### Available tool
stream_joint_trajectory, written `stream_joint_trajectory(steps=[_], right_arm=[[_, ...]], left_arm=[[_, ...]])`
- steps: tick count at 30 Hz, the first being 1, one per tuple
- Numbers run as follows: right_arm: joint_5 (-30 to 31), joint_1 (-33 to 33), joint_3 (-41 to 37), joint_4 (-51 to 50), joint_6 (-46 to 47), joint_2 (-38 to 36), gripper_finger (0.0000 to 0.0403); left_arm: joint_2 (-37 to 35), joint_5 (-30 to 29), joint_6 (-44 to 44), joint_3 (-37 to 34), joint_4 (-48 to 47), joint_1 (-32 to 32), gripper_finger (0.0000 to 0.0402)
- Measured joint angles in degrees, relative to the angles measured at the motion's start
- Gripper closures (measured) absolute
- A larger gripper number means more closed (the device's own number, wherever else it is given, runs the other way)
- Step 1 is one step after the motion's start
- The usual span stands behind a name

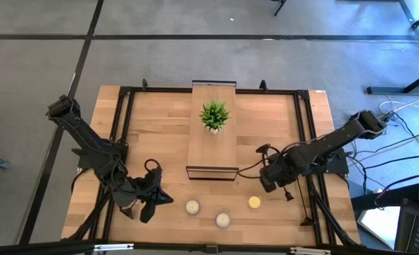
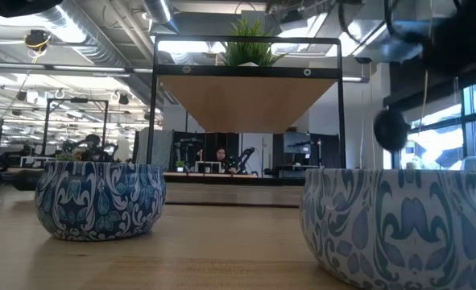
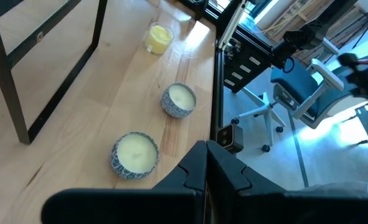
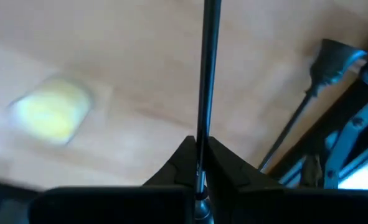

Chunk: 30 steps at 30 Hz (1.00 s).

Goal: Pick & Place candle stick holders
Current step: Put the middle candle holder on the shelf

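Note:
My right gripper point(image 1: 266, 176) is over the table's right part, shut on the thin black rod of a candle stick holder point(image 4: 207, 68). A second holder point(image 4: 325, 57) shows beside it, with its round end near the right frame rail. In the low view a round black disc on a thin rod point(image 2: 392, 127) hangs above the table. My left gripper point(image 1: 159, 198) is near the front left, shut and empty, as its wrist view point(image 3: 207, 171) shows. A third holder does not show plainly. My right gripper pinches the holder's thin rod point(image 4: 202, 134) between its two fingers. The rod runs on forward from between the fingers and leaves the wrist view at its edge. The rod's ends are out of that view.
A black-framed wooden shelf point(image 1: 212, 152) stands mid-table with a small green plant point(image 1: 215, 115) on it. Two white candles in blue patterned tins point(image 1: 193, 207) point(image 1: 223, 219) and a yellow candle point(image 1: 254, 202) sit near the front edge. Black frame rails point(image 1: 305, 142) run along the table's sides.

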Motion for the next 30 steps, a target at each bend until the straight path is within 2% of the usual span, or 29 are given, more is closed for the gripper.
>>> stream_joint_trajectory(steps=[5,16,22,30], right_arm=[[-2.0,0.5,10.6,-5.4,-2.6,0.0,0.0385],[-11.9,2.9,32.1,-16.2,-3.9,-0.1,0.0385],[-25.0,3.2,36.9,-17.1,-2.2,-0.1,0.0385],[-46.6,4.3,37.2,-14.8,0.5,-0.1,0.0385]], left_arm=[[0.0,-0.4,0.2,0.0,0.0,0.0,0.0400],[0.0,-0.8,0.6,0.0,0.0,0.0,0.0400],[0.0,-0.6,0.6,0.0,0.0,0.0,0.0400],[0.0,-2.2,0.6,0.0,0.0,0.0,0.0400]])
